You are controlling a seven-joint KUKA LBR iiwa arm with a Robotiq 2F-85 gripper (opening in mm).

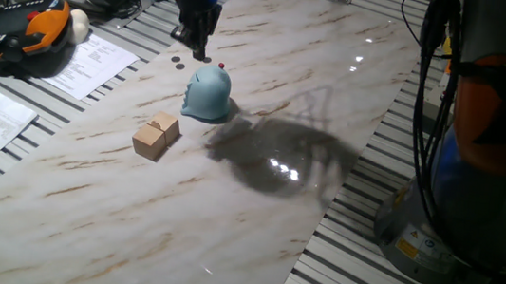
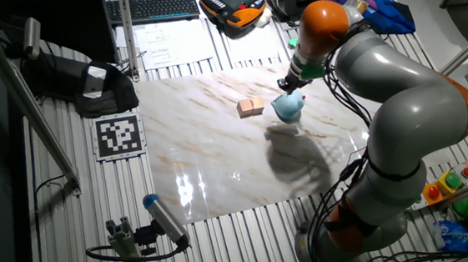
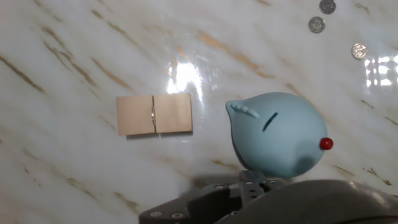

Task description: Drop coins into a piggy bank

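Three coins [image 3: 316, 25] lay on the table beside the blue piggy bank [image 3: 278, 134], none visibly dropped; the gripper's [image 1: 194, 44] grip was unclear.

Bare marble lies around the piggy bank [image 3: 278, 137]; 2 wooden cubes [image 3: 155, 114] stand near one side, 3 coins [image 3: 316, 25] near another.

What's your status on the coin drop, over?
Gripper above the table behind the piggy bank, jaws nearly closed. Three coins lying loose on the marble beyond the bank. Two wooden cubes off to one side, not blocking.
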